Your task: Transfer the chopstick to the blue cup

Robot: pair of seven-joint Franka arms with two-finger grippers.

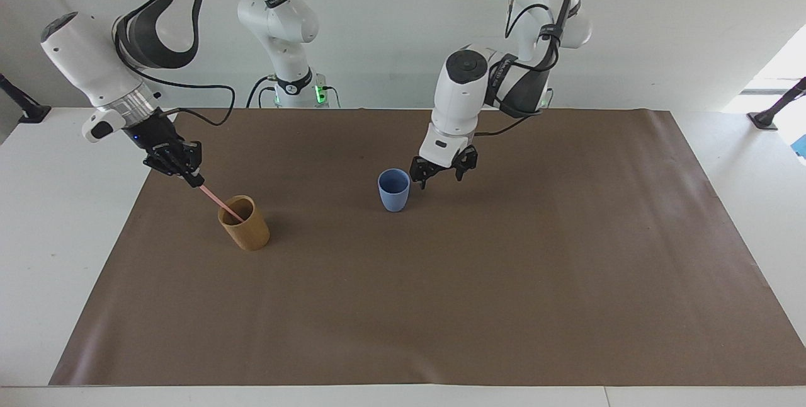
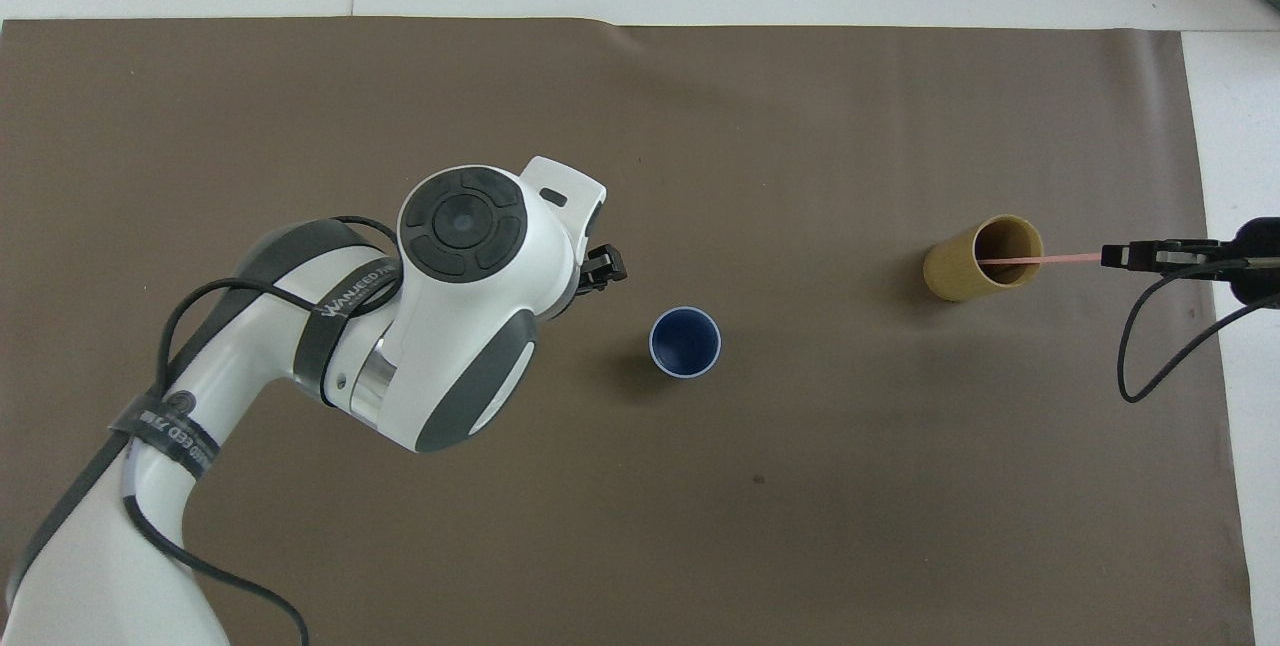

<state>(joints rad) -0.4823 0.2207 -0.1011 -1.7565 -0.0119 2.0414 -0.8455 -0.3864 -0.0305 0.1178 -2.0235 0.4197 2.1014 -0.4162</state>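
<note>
While the chopstick (image 1: 220, 202) leaned in the wooden cup (image 1: 244, 223) toward the right arm's end, the right gripper (image 1: 191, 174) was pinched shut on its top end. Thin, light and probably stiff, it suited that high grip. The left gripper (image 1: 442, 171) hung spread wide just beside the blue cup (image 1: 393, 189).

a tan wooden cup (image 1: 244, 223) stands on the brown mat (image 1: 441, 306), toward the right arm's end of the table (image 1: 56, 205).
</note>
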